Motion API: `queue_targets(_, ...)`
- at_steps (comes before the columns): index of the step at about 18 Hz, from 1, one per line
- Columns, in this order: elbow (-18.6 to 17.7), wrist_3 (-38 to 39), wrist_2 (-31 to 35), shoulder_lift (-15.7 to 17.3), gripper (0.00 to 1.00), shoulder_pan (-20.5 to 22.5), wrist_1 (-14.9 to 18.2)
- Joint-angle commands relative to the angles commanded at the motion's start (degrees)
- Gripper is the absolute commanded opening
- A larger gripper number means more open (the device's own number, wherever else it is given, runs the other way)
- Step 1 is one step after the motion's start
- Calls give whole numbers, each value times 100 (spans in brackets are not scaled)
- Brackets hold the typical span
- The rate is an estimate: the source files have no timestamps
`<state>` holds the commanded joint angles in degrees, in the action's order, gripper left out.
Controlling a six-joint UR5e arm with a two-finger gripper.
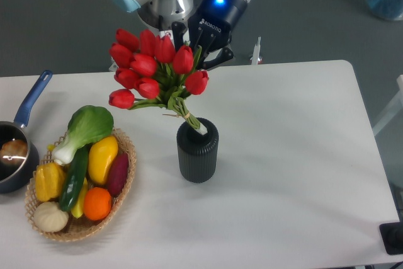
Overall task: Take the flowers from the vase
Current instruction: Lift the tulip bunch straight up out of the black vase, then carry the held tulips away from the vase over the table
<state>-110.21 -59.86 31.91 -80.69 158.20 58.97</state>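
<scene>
Leaning up-left, the flowers [153,68] sit clamped in the gripper [200,49], stems reaching the vase [198,154].

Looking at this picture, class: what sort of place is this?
Probably a robotics lab set up as a kitchen: an industrial arm's claw at red tulips in a vase, beside a basket of vegetables.

Bunch of red tulips [154,70], green stems tied together, tilted up-left, blooms well above vase, stem ends at vase mouth. Short dark ribbed cylindrical vase [198,154] standing upright, mid-table, below and right of blooms.
</scene>
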Motion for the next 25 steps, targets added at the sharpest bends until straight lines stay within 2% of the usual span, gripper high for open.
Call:
queue_targets(6, 70, 237, -167, 88, 0, -18, 0)
queue_targets(10, 281, 431, -158, 27, 0, -9, -9)
queue_targets(14, 404, 387, -150, 9, 0, 114, -61)
queue_targets(17, 501, 370, -115, -26, 0, 359, -62)
queue_targets(21, 755, 352, -53, -394, 0, 720, -105)
queue_targets(25, 958, 54, 499, -798, 0, 1037, -132)
